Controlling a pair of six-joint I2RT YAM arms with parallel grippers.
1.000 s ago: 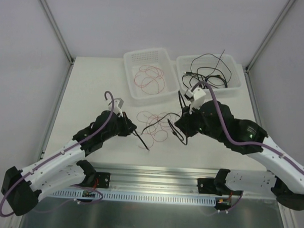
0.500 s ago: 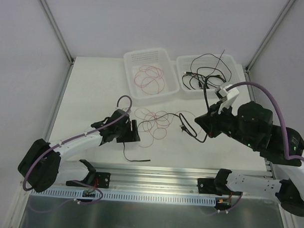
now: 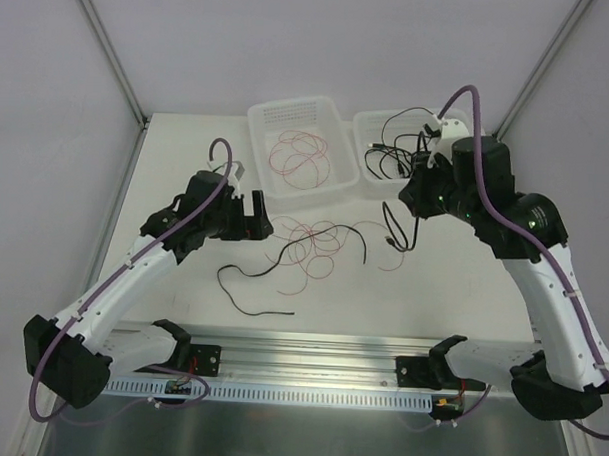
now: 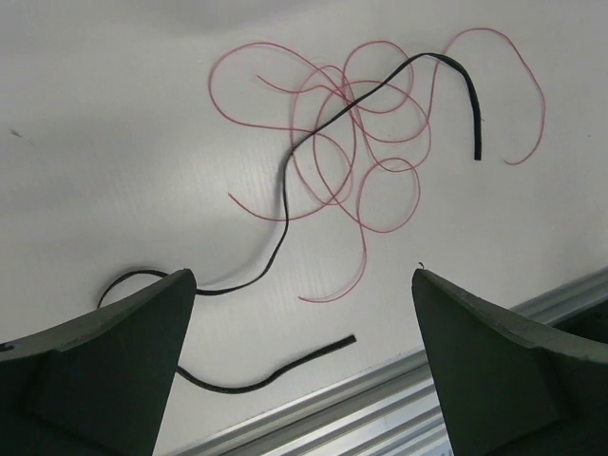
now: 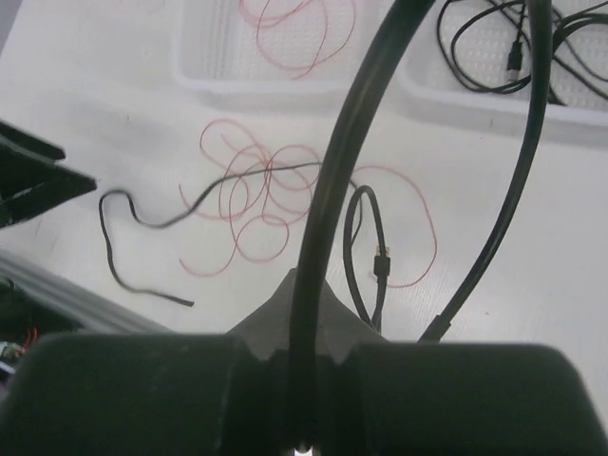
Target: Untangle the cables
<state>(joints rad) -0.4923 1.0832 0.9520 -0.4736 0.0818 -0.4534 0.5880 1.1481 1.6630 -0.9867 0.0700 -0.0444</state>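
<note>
1. Two jaw states differ. The left gripper [image 4: 304, 380] stands wide with nothing between its fingers. The right gripper [image 5: 302, 285] is pinched tight on a black cable [image 5: 347, 133].
2. That cable rises out of the shut fingers, arcs over and hangs in a loop below the gripper. Its plug [image 5: 380, 253] dangles low over the table [image 3: 177, 164], and it cannot be told whether it touches.
3. Under the left gripper, a red wire [image 4: 351, 142] lies in loose overlapping loops. A thin black wire [image 4: 285, 190] is draped across them, and its tail runs off toward the near edge.
4. Farther out, at the far edge, the left bin [image 3: 260, 116] holds red wires [image 3: 302, 153] and the right bin [image 3: 363, 125] holds black cables [image 3: 408, 142]. The right gripper hovers near that bin's front corner.
5. The step in hand looks like sorting: the held cable is probably headed for the right bin.
6. Next, the right arm should lift the loop clear of the bin wall before letting go. The left gripper then needs to come down on the black wire's free tail, away from the red loops, and draw it out sideways so the red wire is not dragged along.
</note>
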